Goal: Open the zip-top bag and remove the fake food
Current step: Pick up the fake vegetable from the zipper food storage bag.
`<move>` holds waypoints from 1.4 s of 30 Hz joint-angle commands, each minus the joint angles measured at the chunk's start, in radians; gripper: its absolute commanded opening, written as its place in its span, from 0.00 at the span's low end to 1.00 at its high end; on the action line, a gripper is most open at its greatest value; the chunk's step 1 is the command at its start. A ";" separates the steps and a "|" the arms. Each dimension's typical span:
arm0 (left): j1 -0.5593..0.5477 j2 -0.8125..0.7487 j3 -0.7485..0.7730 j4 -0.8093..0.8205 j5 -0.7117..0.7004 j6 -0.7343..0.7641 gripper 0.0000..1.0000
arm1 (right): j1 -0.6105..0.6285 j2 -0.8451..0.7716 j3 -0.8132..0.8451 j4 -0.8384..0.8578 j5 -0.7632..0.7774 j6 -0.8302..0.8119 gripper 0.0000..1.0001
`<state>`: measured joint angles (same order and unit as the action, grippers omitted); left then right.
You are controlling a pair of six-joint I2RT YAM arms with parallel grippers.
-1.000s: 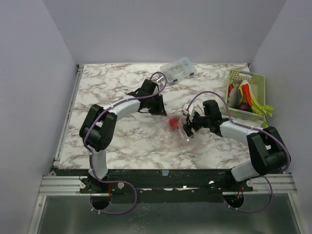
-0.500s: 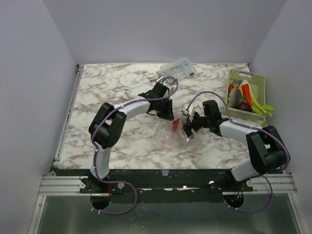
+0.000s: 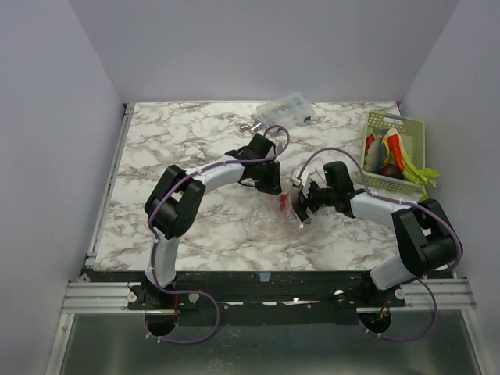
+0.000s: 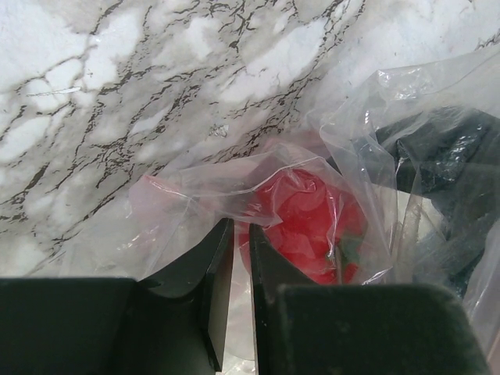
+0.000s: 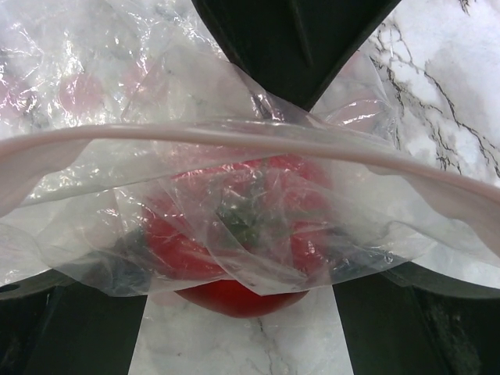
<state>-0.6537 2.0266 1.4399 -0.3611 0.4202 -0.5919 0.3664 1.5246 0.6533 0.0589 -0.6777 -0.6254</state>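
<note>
Left wrist: left hand is nearly clenched, fingers a sliver apart, and looks to be pinching a fold of the zip-top bag just beside the red fake food piece. It's thin film, so I wouldn't trust that grip much. Right wrist: right hand is spread wide and grasping nothing. The bag's zipper rim arcs across between its fingers, red piece behind the film, mouth partly gaping. Top view: the bag sits around the middle of the desk, between both hands. Other fake food is in the green basket at the right edge, toward the far right corner. Clear box at the far edge, irrelevant. My read of the step: get the red piece out, the only one I can see in the bag. To do it well, left lifts the upper film to hold the mouth open, no tugging or the bag slides. Right goes in under the rim, past the loose film, and closes on the piece itself. Risks: catching plastic and dragging the whole bag, or the rounded piece squirting out.
</note>
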 commanded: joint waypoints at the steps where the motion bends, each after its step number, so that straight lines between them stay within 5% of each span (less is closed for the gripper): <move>1: -0.021 0.018 0.029 -0.008 0.042 -0.013 0.15 | 0.002 0.016 0.020 -0.013 -0.023 -0.013 0.90; 9: -0.045 0.035 0.037 -0.003 0.049 -0.017 0.15 | 0.002 0.023 0.023 -0.011 -0.007 -0.007 0.89; 21: -0.055 0.033 0.016 0.003 0.056 -0.017 0.16 | 0.002 0.025 0.039 -0.031 0.008 -0.013 0.73; 42: -0.072 0.057 0.038 0.005 0.080 -0.028 0.15 | 0.002 0.020 0.036 -0.044 -0.010 -0.018 0.90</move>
<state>-0.7017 2.0743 1.4528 -0.3531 0.4374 -0.6048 0.3664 1.5345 0.6697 0.0093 -0.6785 -0.6296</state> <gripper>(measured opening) 0.154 0.890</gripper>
